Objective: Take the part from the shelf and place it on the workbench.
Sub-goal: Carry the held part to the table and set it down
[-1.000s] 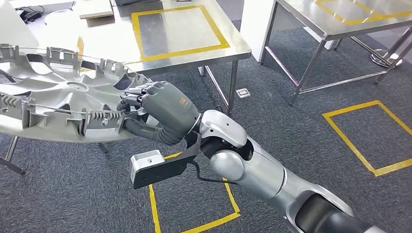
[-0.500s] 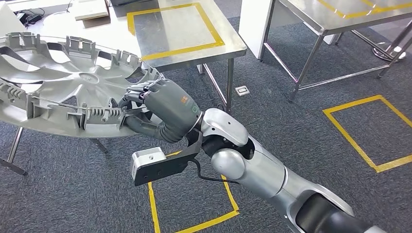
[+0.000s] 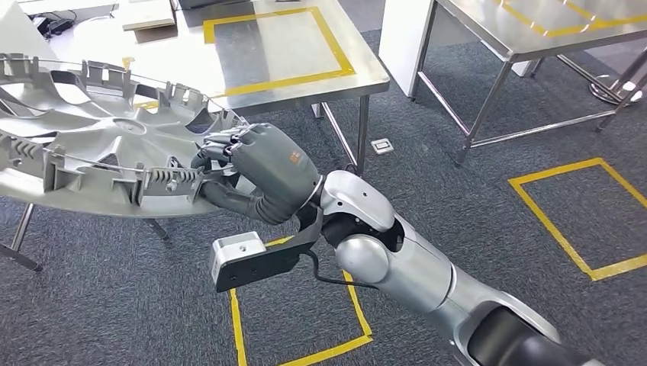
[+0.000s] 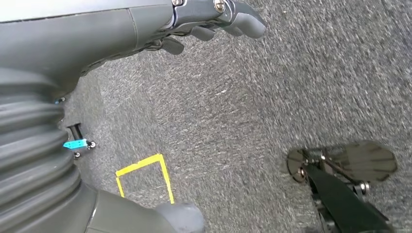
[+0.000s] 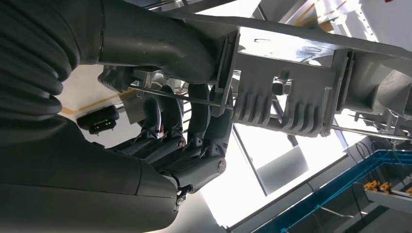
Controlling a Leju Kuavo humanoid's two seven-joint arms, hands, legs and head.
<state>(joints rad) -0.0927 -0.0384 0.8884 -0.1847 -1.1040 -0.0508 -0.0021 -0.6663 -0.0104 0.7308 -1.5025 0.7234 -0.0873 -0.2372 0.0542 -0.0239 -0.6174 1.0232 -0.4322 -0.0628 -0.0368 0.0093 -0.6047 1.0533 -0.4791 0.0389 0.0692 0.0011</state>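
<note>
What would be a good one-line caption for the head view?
Right hand grips the rim of a large grey wheel cover, carrying it above the carpet beside a steel workbench.

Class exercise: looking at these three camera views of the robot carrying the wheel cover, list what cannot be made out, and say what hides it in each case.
- Wheel cover, head view: its far side is cut off by the picture's left edge.
- Right hand, head view: its fingertips are hidden behind the cover's rim.
- Workbench, head view: its far part is cut off by the top edge.
- Left hand, left wrist view: partly cut off by the picture's edge.

Part (image 3: 91, 145) before workbench (image 3: 305, 46)
</note>
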